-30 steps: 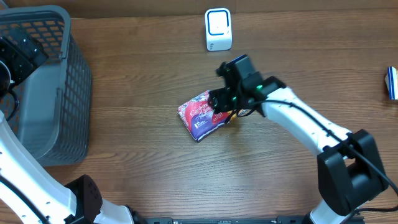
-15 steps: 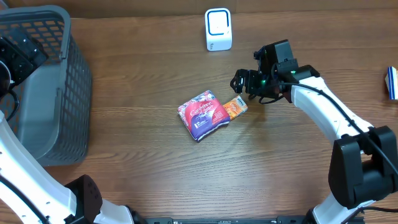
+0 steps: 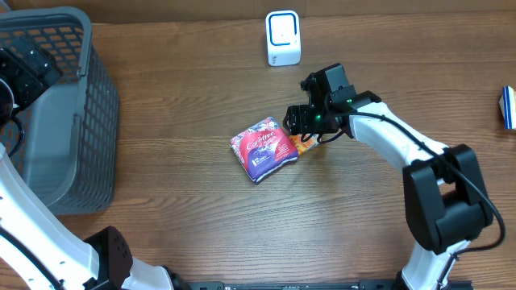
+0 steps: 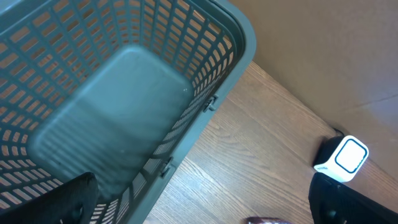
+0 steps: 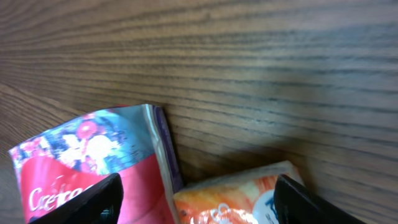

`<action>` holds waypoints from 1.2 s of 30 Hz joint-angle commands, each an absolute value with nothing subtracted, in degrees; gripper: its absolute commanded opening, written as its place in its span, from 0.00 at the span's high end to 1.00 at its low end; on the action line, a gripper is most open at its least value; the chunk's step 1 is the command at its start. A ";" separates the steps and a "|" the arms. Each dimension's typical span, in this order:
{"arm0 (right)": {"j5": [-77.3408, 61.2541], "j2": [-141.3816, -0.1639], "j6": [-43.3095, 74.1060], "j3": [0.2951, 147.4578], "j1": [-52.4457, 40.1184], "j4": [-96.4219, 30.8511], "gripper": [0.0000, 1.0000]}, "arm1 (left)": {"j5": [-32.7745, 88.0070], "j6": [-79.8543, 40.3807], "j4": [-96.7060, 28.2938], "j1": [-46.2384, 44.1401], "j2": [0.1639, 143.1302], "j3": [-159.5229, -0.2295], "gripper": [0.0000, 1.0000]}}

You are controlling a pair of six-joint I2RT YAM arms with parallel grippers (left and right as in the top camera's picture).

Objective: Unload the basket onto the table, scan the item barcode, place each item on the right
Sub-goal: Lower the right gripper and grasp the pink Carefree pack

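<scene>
Straddling the orange packet (image 5: 236, 199): right hand (image 3: 300, 129), set low over it near the middle of the worktop (image 3: 177, 217).
Right hand state: open. In the wrist view the fingers (image 5: 99, 199) are seen well apart, one over the corner of the red packet (image 3: 263, 149), the other at the orange packet's far edge. No grip is seen on either packet. Whether the far finger touches the orange packet cannot be told.
Orange packet: laid flat on the worktop, between the fingers. It is mostly hidden under the right hand in the overhead view. No barcode is seen on the visible face.
Red packet: laid flat, printed face up, just beside the orange packet on the basket side. The two edges are seen meeting or very nearly so.
Scanner (image 3: 283, 38): white body with a blue-edged window, stood upright at the far side of the worktop, well apart from both packets.
Left hand (image 4: 211, 202): fully open, nothing held between the fingers, held over the basket (image 3: 89, 105).
Basket: grey, lattice walls, placed at the left side of the worktop, well apart from the packets.
Blue item (image 3: 508, 107): cropped by the right edge of the overhead view; it cannot be identified.
</scene>
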State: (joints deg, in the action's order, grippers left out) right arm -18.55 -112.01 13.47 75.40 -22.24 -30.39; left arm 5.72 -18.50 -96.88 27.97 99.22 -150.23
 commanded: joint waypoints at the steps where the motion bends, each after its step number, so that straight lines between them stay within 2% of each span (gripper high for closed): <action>1: -24.88 -114.06 13.02 76.07 -22.85 -29.26 0.24 | 5.37 -19.29 -96.79 28.21 99.22 -150.08 0.00; 5: -27.62 -114.83 13.02 76.07 -23.92 -28.77 0.27 | 5.37 -19.29 -96.82 28.21 99.22 -150.08 0.00; 16: -27.53 -114.41 12.99 80.49 -24.69 -32.71 0.27 | 5.37 -19.31 -96.82 28.21 99.22 -150.08 0.00; 20: -27.79 -114.61 13.02 80.86 -25.28 -33.58 0.32 | 5.37 -19.29 -96.79 28.21 99.22 -150.08 0.00; 25: -27.75 -116.64 13.17 79.88 -27.11 -34.39 0.32 | 5.37 -19.31 -96.79 28.21 99.22 -150.08 0.00; 26: -27.79 -117.27 13.89 79.88 -27.29 -34.59 0.34 | 5.37 -19.29 -96.79 28.21 99.22 -150.08 0.00; 32: -27.75 -118.65 17.04 79.90 -27.38 -35.31 0.60 | 5.37 -19.29 -96.82 28.21 99.22 -150.08 0.00; 34: -27.77 -118.52 18.37 80.05 -27.20 -35.44 0.71 | 5.37 -19.29 -96.79 28.21 99.22 -150.08 0.00; 35: -27.77 -118.32 19.33 80.53 -26.72 -36.07 0.81 | 5.37 -19.29 -96.79 28.21 99.22 -150.08 0.00; 36: -27.81 -118.21 19.86 81.14 -26.26 -36.80 0.85 | 5.34 -19.29 -96.82 28.21 99.22 -150.08 0.00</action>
State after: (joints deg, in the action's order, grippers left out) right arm -28.38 -117.71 17.39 79.57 -27.22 -35.42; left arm 5.69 -18.50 -96.88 27.97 99.22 -150.23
